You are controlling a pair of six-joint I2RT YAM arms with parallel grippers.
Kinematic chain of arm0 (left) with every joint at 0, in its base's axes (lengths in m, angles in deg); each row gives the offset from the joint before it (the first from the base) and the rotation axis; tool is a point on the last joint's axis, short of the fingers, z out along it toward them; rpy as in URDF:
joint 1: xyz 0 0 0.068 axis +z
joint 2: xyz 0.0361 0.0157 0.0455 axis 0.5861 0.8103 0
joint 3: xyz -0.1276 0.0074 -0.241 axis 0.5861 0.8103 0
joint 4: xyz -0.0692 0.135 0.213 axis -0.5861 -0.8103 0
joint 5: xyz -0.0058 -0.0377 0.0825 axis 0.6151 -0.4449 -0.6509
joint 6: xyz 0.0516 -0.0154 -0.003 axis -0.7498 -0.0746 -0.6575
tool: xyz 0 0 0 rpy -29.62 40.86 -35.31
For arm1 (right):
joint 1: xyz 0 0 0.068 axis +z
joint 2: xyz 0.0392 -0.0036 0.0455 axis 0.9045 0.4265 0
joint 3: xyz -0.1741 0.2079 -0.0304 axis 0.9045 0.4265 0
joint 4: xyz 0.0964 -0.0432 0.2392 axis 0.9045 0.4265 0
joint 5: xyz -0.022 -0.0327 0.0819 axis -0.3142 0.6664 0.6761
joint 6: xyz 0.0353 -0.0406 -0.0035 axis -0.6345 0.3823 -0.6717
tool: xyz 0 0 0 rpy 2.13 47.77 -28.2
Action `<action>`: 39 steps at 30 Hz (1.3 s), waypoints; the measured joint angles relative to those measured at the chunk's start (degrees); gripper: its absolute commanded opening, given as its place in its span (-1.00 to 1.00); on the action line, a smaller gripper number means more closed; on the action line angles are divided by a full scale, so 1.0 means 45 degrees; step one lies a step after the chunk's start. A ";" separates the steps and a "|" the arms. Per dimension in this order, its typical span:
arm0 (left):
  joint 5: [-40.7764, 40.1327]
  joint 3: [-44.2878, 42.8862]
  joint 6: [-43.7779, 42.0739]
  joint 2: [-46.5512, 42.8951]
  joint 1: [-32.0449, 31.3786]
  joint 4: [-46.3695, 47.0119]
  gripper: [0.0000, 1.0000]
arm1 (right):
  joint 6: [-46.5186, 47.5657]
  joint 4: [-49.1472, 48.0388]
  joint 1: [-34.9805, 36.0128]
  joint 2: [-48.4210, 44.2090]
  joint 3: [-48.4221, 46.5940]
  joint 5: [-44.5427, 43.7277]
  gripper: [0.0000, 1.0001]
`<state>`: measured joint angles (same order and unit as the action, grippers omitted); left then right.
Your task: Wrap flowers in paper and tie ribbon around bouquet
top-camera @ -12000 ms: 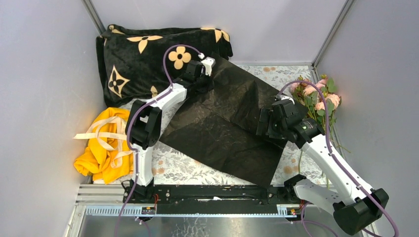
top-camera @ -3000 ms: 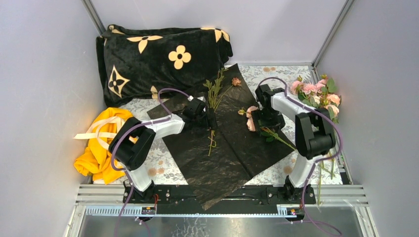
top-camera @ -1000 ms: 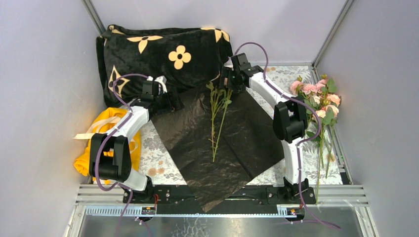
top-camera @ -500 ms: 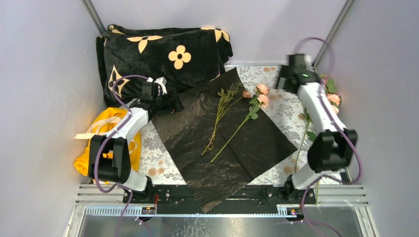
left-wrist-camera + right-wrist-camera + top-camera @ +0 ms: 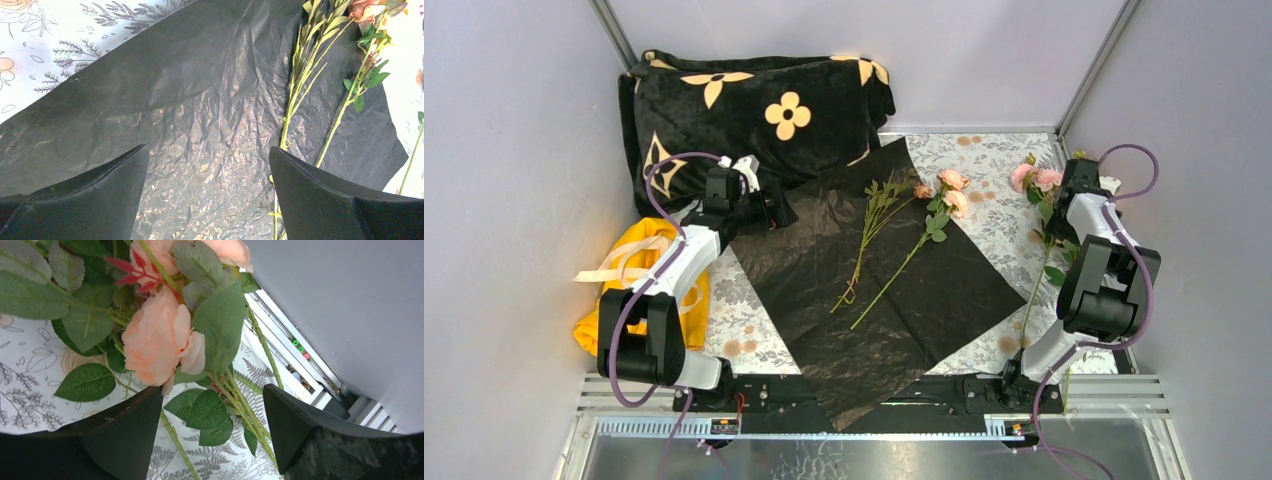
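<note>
While two green stems (image 5: 298,80) lie on the crinkly matte black paper sheet (image 5: 824,260) below the gaping, empty left gripper (image 5: 207,155) | step: gathering flowers | right gripper (image 5: 212,405) spread, unclenched, pale pink artificial roses (image 5: 157,345) between its jaws | next: pinch a stem, probably

A lab robot test cell: plain grey wall panels (image 5: 514,200) on aluminium posts (image 5: 1096,65) box in a tabletop (image 5: 999,160) under a floral-print cover. The left arm (image 5: 682,262) and right arm (image 5: 1096,215) are bolted to a black rail (image 5: 864,392) at its near edge.
</note>
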<state>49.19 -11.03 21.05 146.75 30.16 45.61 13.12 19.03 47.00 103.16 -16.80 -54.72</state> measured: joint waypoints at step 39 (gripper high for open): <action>0.0039 0.0058 -0.0194 -0.0005 0.0000 0.0005 0.91 | -0.0772 -0.0393 0.1263 -0.6125 -0.2769 0.3973 -1.00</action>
<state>49.37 -10.76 20.18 146.73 30.16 45.63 9.64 17.26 52.68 75.60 -29.26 -36.84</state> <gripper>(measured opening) 0.960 0.015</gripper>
